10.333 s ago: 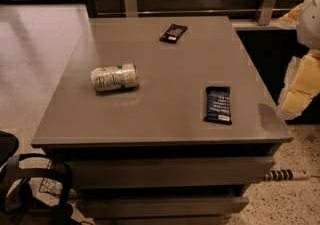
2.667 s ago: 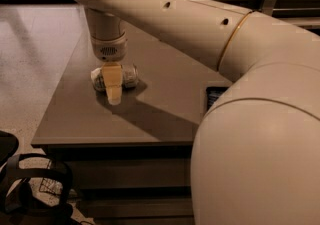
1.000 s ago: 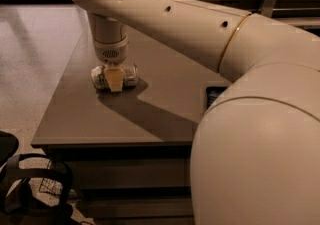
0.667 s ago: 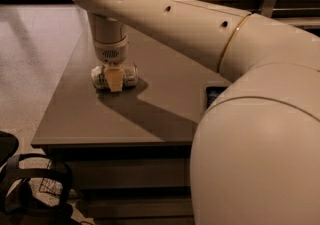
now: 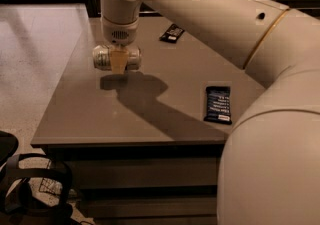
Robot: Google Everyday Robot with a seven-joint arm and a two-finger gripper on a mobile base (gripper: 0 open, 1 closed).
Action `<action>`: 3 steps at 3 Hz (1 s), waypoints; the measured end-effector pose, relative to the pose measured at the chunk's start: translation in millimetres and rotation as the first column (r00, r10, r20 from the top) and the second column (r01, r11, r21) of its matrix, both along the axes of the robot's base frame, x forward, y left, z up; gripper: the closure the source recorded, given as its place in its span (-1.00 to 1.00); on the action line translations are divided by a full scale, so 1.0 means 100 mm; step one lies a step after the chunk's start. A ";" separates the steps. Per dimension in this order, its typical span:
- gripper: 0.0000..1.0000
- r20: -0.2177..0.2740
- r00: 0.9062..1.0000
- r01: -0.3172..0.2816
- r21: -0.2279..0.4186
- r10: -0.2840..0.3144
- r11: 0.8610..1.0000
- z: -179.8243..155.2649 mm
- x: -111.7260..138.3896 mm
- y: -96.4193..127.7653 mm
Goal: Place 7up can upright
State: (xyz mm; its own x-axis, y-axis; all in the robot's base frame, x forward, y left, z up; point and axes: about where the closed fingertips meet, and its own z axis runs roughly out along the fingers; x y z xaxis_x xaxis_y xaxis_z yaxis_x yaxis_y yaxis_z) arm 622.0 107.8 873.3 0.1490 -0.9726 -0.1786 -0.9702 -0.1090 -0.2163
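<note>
The 7up can [image 5: 102, 57] is whitish-silver and lies on its side, crosswise between my fingers. My gripper [image 5: 119, 64] points straight down from the wrist and is shut on the middle of the can. One tan finger [image 5: 119, 60] covers the can's front. The can hangs a little above the grey table [image 5: 90, 114], over its left part, with its shadow on the surface just below.
A flat black wrapper [image 5: 172, 32] lies at the back of the table. A dark-blue snack bar [image 5: 218, 104] lies at the right. My large arm fills the upper right. A black object [image 5: 20, 189] stands on the floor at the bottom left.
The gripper closed around the lying can on the table, and now holds it lifted off the surface, still on its side.
</note>
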 end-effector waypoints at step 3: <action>1.00 0.157 0.985 0.003 0.391 -0.069 0.920 0.54 0.04 -0.46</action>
State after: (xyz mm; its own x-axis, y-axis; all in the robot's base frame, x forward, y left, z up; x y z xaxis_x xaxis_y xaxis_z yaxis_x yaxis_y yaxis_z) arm 626.1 61.7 927.5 0.1750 -0.8368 -0.5188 -0.9191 0.0502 -0.3909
